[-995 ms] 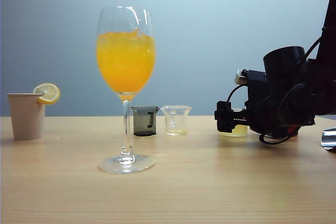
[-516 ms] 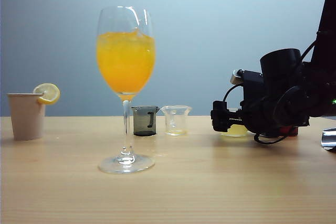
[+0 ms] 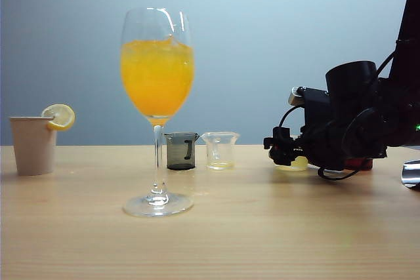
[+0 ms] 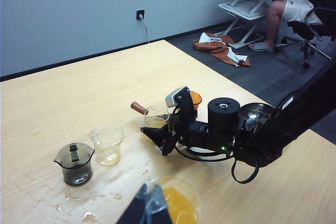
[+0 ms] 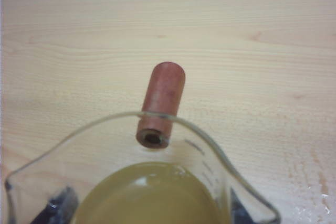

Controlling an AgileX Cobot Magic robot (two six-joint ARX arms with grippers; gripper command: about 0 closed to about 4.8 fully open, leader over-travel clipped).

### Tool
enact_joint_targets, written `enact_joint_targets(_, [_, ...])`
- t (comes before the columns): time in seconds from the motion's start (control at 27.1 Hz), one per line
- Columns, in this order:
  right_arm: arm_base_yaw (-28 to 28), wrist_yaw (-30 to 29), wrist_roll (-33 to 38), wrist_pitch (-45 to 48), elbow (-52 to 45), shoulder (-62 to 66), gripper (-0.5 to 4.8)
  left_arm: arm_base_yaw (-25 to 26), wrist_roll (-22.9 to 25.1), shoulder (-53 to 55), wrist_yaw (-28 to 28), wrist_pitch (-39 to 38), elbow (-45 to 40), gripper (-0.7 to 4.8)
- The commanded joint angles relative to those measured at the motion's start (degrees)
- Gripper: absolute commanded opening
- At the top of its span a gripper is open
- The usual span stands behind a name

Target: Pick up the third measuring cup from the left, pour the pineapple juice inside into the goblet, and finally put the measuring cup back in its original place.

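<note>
The right pincer (image 4: 157,136) is set around the third cup (image 4: 156,116), jaws not seen to pinch it, left pincer (image 4: 149,206) empty; if lifted loosely, the cup could slip and juice (image 5: 152,195) be spilled on the table (image 3: 262,227) short of the goblet (image 3: 157,106).

— What stands on the wooden surface (image 3: 210,234)?

— A goblet (image 3: 157,109) of orange drink at left; the right gripper (image 3: 281,150), low at right, reaches around the third measuring cup (image 3: 296,162).

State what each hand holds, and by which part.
Right hand straddles the third cup at its body, closing; firm hold cannot be told. Left hand holds nothing.
</note>
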Motion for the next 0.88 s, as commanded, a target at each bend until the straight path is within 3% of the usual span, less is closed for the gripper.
enact_joint_targets(0.04, [0.1, -1.8, 0.4, -0.2, 0.1, -0.6, 1.98, 0.1, 0.0, -0.2, 0.4, 0.7, 0.4, -0.05])
enact_joint_targets(0.88, [0.1, -4.2, 0.2, -6.8, 0.0, -12.7, 1.97, 0.1, 0.0, -0.2, 0.4, 0.8, 0.4, -0.05])
